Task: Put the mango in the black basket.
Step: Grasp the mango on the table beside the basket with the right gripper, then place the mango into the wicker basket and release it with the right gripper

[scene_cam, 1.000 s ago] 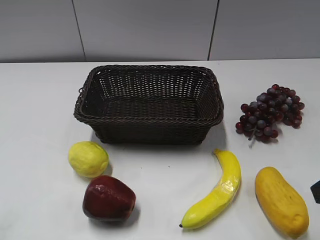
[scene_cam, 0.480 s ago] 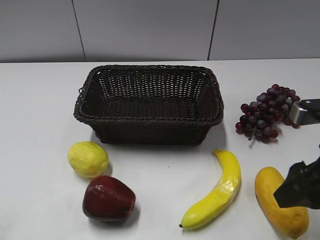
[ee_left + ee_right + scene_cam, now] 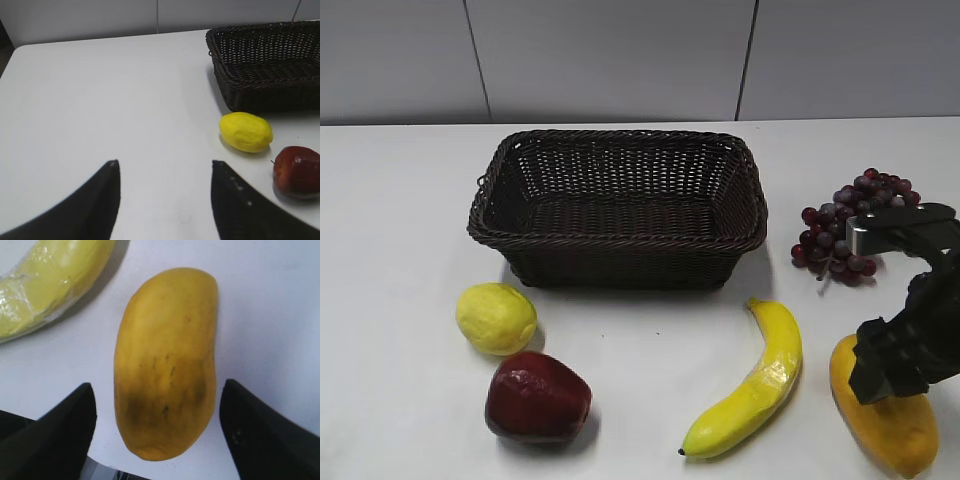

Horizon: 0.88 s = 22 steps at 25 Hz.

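Note:
The orange-yellow mango (image 3: 895, 430) lies on the white table at the front right; in the right wrist view (image 3: 167, 360) it fills the middle. My right gripper (image 3: 157, 387) is open, its black fingers on either side of the mango's near end without touching it; in the exterior view (image 3: 900, 365) it hangs just over the mango. The black basket (image 3: 620, 240) stands empty at the table's middle back and shows in the left wrist view (image 3: 260, 85). My left gripper (image 3: 165, 165) is open and empty over bare table, left of the basket.
A yellow banana (image 3: 755, 385) lies just left of the mango, also in the right wrist view (image 3: 50, 285). Dark grapes (image 3: 855, 225) sit behind the right arm. A lemon (image 3: 496, 318) and a red apple (image 3: 537, 398) lie at the front left.
My right arm has come in from the right edge and moved left and down over the mango, now straddling it. The fruit and basket have not moved.

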Tool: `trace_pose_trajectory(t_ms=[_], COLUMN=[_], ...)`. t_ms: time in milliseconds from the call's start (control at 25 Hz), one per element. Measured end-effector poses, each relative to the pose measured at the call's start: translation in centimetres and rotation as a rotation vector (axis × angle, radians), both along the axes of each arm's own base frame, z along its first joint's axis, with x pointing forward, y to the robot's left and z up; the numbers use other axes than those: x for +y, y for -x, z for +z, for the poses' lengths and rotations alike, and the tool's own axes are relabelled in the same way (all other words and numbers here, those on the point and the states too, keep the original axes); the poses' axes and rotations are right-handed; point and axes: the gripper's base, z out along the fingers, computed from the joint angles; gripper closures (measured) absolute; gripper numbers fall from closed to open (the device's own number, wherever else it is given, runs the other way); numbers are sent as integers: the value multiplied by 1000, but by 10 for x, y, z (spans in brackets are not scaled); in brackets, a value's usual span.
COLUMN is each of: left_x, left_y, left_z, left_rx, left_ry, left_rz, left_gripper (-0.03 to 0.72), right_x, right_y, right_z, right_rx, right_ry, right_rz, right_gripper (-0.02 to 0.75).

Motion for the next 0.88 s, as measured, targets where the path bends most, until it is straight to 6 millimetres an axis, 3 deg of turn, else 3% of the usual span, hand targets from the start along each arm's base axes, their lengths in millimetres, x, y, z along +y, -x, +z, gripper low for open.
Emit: trace_pose_trajectory(t_ms=[160, 400, 680, 880], left_x=[0, 0, 0, 0], left_y=[0, 0, 0, 0], left_z=[0, 0, 0, 0], left_rx=[0, 0, 0, 0], left_ry=[0, 0, 0, 0], left_rz=[0, 0, 0, 0], left_gripper=[253, 256, 272, 274], right_x=[1, 2, 5, 10], right_y=[-2, -6, -11, -22], right_z=[-19, -31, -27, -9], right_rx=[78, 125, 169, 218], right_ry=[24, 35, 38, 40], right_rz=[-2, -8, -18, -1], right_gripper=[151, 148, 162, 162])
